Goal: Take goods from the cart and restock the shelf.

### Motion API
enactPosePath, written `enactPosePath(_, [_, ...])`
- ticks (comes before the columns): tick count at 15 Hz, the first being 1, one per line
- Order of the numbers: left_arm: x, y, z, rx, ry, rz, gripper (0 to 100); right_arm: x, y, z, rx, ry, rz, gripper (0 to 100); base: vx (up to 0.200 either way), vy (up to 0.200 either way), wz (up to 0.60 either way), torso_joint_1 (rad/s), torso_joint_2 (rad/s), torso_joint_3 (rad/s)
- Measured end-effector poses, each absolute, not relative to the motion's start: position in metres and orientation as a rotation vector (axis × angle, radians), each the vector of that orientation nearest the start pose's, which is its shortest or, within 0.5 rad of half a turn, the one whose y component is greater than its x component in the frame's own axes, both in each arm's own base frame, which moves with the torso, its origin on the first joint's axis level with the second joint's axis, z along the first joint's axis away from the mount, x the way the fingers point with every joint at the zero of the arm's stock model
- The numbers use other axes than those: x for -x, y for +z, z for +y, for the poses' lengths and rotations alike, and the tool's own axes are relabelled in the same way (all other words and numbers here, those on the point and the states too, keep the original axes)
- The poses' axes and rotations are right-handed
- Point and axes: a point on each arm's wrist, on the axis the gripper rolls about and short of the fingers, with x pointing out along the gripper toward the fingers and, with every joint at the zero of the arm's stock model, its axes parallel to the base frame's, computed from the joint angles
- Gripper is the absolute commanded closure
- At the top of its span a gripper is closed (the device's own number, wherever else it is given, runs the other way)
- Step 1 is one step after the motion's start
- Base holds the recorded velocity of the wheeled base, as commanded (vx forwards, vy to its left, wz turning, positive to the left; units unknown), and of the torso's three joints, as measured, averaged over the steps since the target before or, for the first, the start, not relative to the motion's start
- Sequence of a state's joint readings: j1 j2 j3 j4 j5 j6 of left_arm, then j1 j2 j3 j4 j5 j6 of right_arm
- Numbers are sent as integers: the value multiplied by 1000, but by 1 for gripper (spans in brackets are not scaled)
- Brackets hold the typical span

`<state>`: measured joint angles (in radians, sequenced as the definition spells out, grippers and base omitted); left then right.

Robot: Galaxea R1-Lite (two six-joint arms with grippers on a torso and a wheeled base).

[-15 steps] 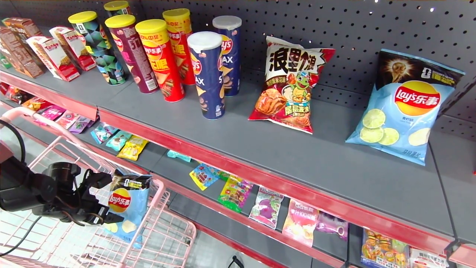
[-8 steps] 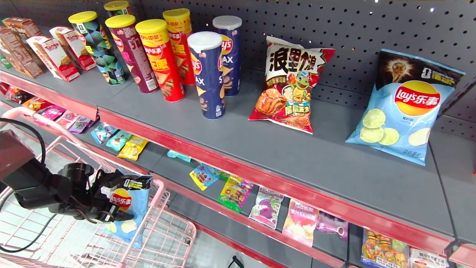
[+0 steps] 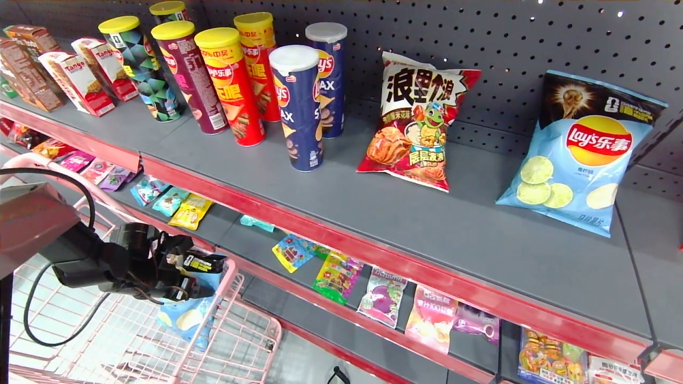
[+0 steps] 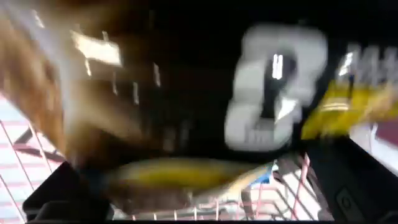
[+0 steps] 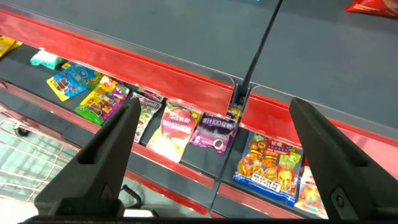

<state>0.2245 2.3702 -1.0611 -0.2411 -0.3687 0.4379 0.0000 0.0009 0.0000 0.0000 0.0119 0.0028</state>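
Observation:
A light-blue chip bag (image 3: 187,317) with a black top is in the pink wire cart (image 3: 251,325) at the lower left of the head view. My left gripper (image 3: 198,277) is open at the bag's black top edge, just above the cart's rim. In the left wrist view the bag's top (image 4: 273,87) sits very close and blurred. A matching blue bag (image 3: 581,154) leans on the grey upper shelf (image 3: 427,224) at the right. My right gripper (image 5: 214,155) is open with nothing between its fingers, hovering over the lower shelf's candy packets (image 5: 174,124).
On the upper shelf stand several chip cans (image 3: 299,106), a red chip bag (image 3: 416,122) and snack boxes (image 3: 74,80). A red rail (image 3: 320,234) edges the shelf front. Bare shelf lies in front of the two bags.
My left arm has moved to the right with its gripper open at the blue bag. The bag's top is now nearer the cart's rim and partly behind the gripper.

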Motion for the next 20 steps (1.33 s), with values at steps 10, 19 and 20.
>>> enactPosePath(10, [-373,-35,77,-55,-387,987,0,23,75,0,-3,12,1,0,0,0,0,0,0,0])
enactPosePath(19, [-373,-35,73,-60,-410,959,0,23,75,0,-3,11,1,0,0,0,0,0,0,0])
enactPosePath(20, [-373,-35,72,-60,-411,959,0,23,75,0,-3,11,1,0,0,0,0,0,0,0])
